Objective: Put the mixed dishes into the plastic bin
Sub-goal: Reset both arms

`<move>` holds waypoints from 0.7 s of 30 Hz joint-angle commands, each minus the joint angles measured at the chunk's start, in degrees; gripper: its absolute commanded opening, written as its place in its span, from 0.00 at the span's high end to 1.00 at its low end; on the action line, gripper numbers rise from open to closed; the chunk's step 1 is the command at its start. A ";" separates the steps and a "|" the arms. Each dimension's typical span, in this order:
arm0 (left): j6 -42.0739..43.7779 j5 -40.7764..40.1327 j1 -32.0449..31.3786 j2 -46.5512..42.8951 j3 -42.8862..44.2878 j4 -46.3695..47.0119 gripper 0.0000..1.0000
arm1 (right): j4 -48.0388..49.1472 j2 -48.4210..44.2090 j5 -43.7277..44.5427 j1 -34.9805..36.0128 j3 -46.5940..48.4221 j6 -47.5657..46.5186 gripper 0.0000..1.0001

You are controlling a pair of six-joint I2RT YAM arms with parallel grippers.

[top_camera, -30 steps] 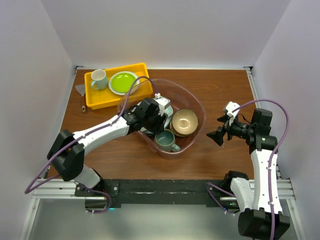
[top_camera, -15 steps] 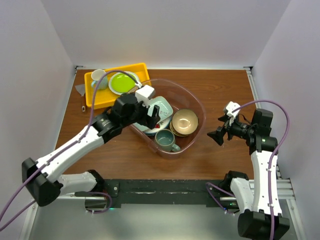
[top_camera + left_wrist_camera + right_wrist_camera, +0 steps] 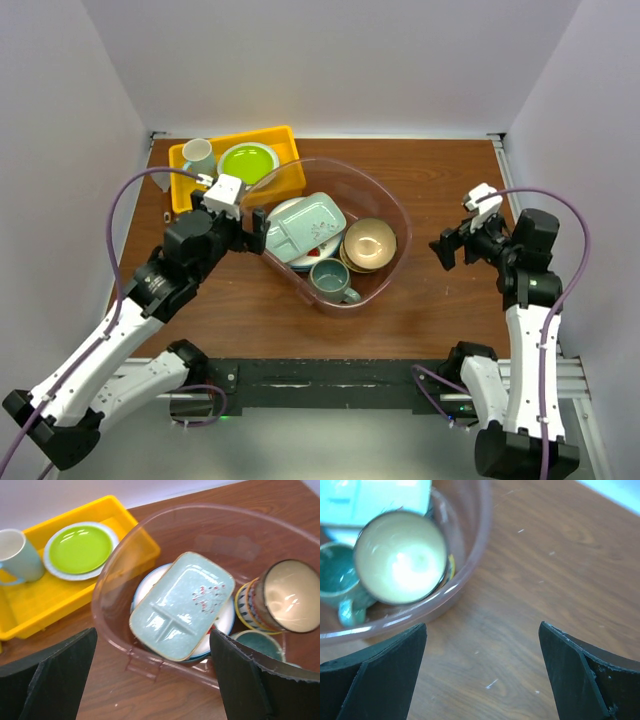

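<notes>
Crockery lay gathered inside the plastic bin [image 3: 386, 196], which sat at the middle of the worktop [image 3: 450, 180]. The pale-green divided tray [image 3: 305, 228] rested tilted across the white plates [image 3: 283, 212] at the bin's ten o'clock side. The stacked bowls [image 3: 369, 243] were at three o'clock and the grey-green mug [image 3: 330, 278] at six. No task dish was visible outside the bin, so I judged the job as good as finished.

The left pincer [image 3: 252, 236] hovered at the bin's nine o'clock rim, spread wide and holding nothing. The right pincer [image 3: 447, 250] hung well apart at three o'clock, equally wide and empty.

These pieces looked glazed, so I took them for stiff, slick and liable to chip. The tray seemed best taken by one long raised edge, and the mug by its wall or handle. The bin itself looked light and somewhat springy, and its rolled rim offered the surest hold.

At eleven o'clock the yellow tray [image 3: 190, 200] kept its lime-green plate [image 3: 247, 162] and pale mug [image 3: 198, 157].
</notes>
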 commanded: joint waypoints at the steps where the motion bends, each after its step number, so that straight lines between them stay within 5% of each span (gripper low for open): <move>1: 1.51 -7.38 0.66 -2.55 -4.28 1.37 0.00 | 4.41 0.15 6.76 0.04 7.50 7.44 0.02; 11: 1.24 -14.14 0.66 -11.60 -10.09 4.62 0.00 | 7.32 3.14 11.51 -0.05 16.03 18.88 0.02; 21: 0.01 -12.57 0.66 -13.89 -11.68 5.50 0.00 | 8.37 3.50 18.01 -0.05 19.55 23.98 0.02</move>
